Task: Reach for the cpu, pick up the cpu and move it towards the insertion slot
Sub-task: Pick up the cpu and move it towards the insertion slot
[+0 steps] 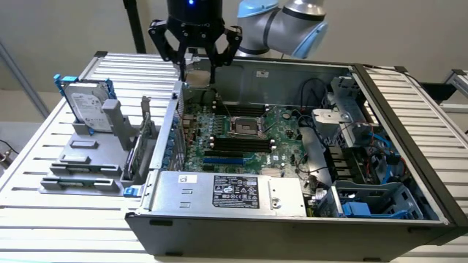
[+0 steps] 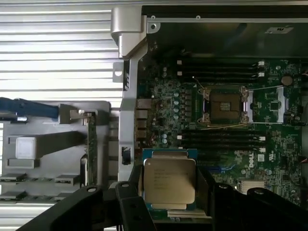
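The gripper point(image 1: 198, 70) pinches the cpu point(image 2: 169, 182) between its black fingers point(image 1: 175, 52), holding it above the rear edge of the open computer case point(image 1: 409, 104). The insertion slot point(image 1: 244, 126) lies lower on the motherboard point(image 1: 285, 139), well apart from the held chip, flanked by long black memory slots point(image 1: 235, 143). A hard drive point(image 1: 89, 112) stands in the grey rack point(image 1: 80, 164) toward the exterior view's left.

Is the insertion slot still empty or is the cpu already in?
Empty: the insertion slot shows a bare dark centre, while the cpu sits between the gripper fingers.
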Action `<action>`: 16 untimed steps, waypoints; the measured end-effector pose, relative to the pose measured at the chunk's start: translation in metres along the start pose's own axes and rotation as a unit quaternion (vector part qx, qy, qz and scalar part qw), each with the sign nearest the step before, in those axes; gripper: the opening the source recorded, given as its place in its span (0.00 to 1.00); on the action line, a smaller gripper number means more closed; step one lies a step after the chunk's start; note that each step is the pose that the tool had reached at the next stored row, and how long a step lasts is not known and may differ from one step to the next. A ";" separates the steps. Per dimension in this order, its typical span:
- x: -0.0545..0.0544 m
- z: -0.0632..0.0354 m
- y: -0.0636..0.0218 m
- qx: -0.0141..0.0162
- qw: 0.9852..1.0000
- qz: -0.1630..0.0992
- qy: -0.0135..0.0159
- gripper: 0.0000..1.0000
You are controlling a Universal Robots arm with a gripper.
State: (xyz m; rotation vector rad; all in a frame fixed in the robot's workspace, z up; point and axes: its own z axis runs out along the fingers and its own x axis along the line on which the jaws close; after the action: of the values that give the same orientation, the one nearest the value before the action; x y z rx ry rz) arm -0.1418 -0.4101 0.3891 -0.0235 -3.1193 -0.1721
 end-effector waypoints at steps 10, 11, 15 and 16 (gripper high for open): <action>-0.044 0.0087 0.0156 0.001 1.000 0.000 0.000 0.54; -0.047 0.0100 0.0183 0.001 1.000 0.000 0.000 0.54; -0.061 0.0159 0.0299 0.002 1.000 0.000 0.000 0.54; -0.065 0.0175 0.0329 0.003 1.000 0.000 0.000 0.54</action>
State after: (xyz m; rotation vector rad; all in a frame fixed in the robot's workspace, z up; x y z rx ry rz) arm -0.0768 -0.3764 0.3741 -0.0236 -3.1199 -0.1634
